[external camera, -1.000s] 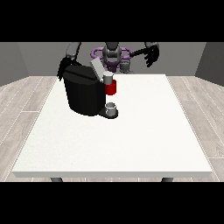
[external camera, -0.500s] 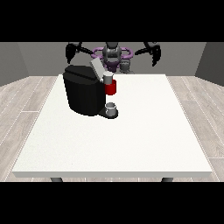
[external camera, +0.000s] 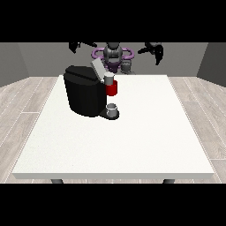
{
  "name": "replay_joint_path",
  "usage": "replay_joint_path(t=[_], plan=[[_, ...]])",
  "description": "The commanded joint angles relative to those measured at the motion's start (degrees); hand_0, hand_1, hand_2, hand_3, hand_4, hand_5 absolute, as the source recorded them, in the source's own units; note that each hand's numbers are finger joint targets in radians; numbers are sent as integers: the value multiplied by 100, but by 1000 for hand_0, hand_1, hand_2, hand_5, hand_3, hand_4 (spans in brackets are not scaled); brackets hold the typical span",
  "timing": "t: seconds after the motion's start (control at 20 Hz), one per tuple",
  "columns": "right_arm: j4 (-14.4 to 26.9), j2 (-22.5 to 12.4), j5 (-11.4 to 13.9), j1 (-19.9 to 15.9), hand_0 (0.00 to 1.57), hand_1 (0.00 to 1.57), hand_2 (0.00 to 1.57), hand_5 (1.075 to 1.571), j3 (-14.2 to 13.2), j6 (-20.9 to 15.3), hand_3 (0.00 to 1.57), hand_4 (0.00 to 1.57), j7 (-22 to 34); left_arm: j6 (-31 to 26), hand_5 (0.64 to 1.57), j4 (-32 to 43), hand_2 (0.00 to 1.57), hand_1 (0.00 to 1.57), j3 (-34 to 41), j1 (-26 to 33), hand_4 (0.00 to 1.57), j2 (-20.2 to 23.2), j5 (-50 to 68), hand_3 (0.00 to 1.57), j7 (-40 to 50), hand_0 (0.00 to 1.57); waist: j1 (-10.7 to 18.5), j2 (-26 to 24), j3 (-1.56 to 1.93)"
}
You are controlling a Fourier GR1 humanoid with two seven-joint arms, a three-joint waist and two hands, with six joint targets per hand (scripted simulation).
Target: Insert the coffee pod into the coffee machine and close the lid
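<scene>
While my arms are raised out to either side at the far edge of the white table (external camera: pixel 132 145), both hands hang well apart from the coffee machine (external camera: pixel 84 92) — the hand at the view's left (external camera: pixel 81 45) far above it, the hand at the view's right (external camera: pixel 155 49) off to its right. Whether their fingers are spread or curled I cannot tell. On the machine the grey lid (external camera: pixel 97 68) stands tilted open; a red part (external camera: pixel 112 88) sits at its front, above a small grey cup (external camera: pixel 112 109) — the coffee pod itself I cannot make out
</scene>
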Motion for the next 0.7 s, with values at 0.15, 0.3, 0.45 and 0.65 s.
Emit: replay_joint_path(t=[0.15, 0.3, 0.45, 0.65], plan=[[363, -276, -407, -849, 0, 0, 0, 1571, -499, 162, 0, 108, 212, 127, 1571, -984, 0, 0, -497, 141, 356, -25, 350, 0, 372, 0, 274, 693, 2], [466, -347, -831, -1126, 0, 0, 0, 1571, -782, 355, 0, 0, 332, 123, 1571, -1188, 0, 0, -479, 301, 346, -25, 462, 0, 153, 0, 223, 1005, 1], [672, -351, -1000, -1403, 0, 0, 0, 1571, -846, 385, 0, 92, 671, 107, 1571, -1607, 0, 0, -544, 262, 282, 19, 531, 0, 558, 0, 301, 1026, 2], [1042, -397, -1080, -1373, 0, 0, 0, 1571, -938, 420, 0, 168, 545, 340, 1571, -2261, 0, 0, -1122, 787, 371, -25, 754, 0, 677, 0, 307, 1059, 2]])
